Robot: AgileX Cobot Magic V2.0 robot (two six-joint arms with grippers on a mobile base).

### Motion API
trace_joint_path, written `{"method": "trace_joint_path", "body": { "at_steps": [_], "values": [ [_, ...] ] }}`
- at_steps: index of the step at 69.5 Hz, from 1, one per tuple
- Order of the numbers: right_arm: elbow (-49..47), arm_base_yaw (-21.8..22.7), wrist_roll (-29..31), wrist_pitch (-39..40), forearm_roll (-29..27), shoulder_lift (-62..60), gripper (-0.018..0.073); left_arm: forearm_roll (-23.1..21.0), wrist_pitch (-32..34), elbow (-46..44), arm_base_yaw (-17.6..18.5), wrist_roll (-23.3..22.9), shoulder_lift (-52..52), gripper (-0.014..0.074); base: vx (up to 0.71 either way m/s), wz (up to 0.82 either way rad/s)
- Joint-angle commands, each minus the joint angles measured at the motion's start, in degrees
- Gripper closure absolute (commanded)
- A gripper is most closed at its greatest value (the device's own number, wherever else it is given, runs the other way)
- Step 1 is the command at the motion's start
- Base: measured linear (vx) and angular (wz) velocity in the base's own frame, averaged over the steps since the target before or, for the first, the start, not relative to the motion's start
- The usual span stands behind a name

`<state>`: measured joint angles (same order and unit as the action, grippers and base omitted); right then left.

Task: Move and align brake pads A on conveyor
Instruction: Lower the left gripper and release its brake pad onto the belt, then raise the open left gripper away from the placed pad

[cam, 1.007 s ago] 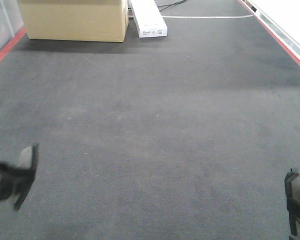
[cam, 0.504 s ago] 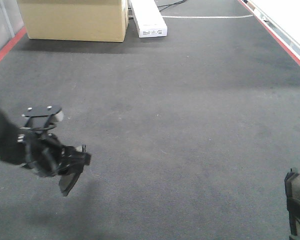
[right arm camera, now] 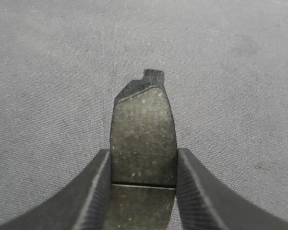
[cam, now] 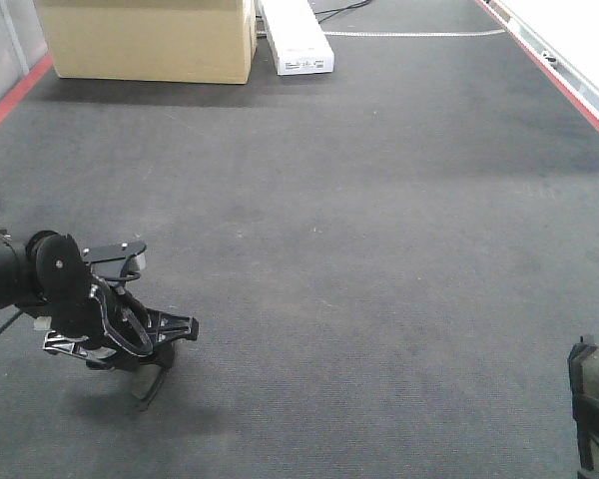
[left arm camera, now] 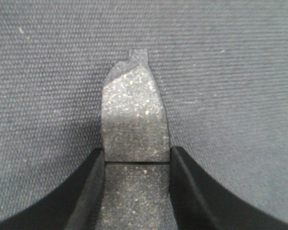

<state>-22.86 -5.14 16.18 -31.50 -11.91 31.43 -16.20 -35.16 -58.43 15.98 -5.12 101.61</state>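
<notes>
The conveyor [cam: 379,249] is a wide charcoal belt with red edge strips. My left gripper [cam: 146,375] hangs low over its near left part, shut on a speckled dark grey brake pad [left arm camera: 133,115]. The pad's tabbed end sticks out past the fingers, and its groove lies level with the fingertips; its lower end looks close to or on the belt. At the bottom right corner, my right gripper [cam: 591,404] is shut on a second brake pad [right arm camera: 143,127], held the same way above the belt. I see no other pads.
A cardboard box [cam: 150,40] stands at the far left of the belt, with a long white box [cam: 298,38] beside it. A thin cable [cam: 409,34] runs across the far end. A pale wall follows the right red strip [cam: 569,85].
My left arm has swung in from the left edge, to the right and down toward the belt, carrying its pad. The right gripper has stayed put.
</notes>
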Motion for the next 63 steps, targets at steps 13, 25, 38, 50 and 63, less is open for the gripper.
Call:
{"method": "trace_joint_path", "body": {
  "at_steps": [13,25,38,50,63],
  "values": [
    [-1.8,0.1,0.4,4.4,-0.5,0.0,0.049,-0.7,1.8,-1.8,0.3,-0.6,-2.7,0.0195,0.0,0.0],
    [-1.8,0.1,0.4,4.4,-0.5,0.0,0.049,3.0,1.4,-1.7,0.2,0.4,-7.9,0.0194,0.0,0.0],
    [-1.8,0.1,0.4,4.4,-0.5,0.0,0.049,8.7,1.3,2.8,0.2,0.4,-20.6,0.0267,0.0,0.0],
    [-1.8,0.1,0.4,4.4,-0.5,0.0,0.049,10.4,3.1,10.6,0.2,0.4,-35.7,0.037,0.0,0.0],
    [-1.8,0.1,0.4,4.4,-0.5,0.0,0.049,10.4,2.9,17.9,0.2,0.4,-51.1,0.0482,0.0,0.0]
  ]
}}
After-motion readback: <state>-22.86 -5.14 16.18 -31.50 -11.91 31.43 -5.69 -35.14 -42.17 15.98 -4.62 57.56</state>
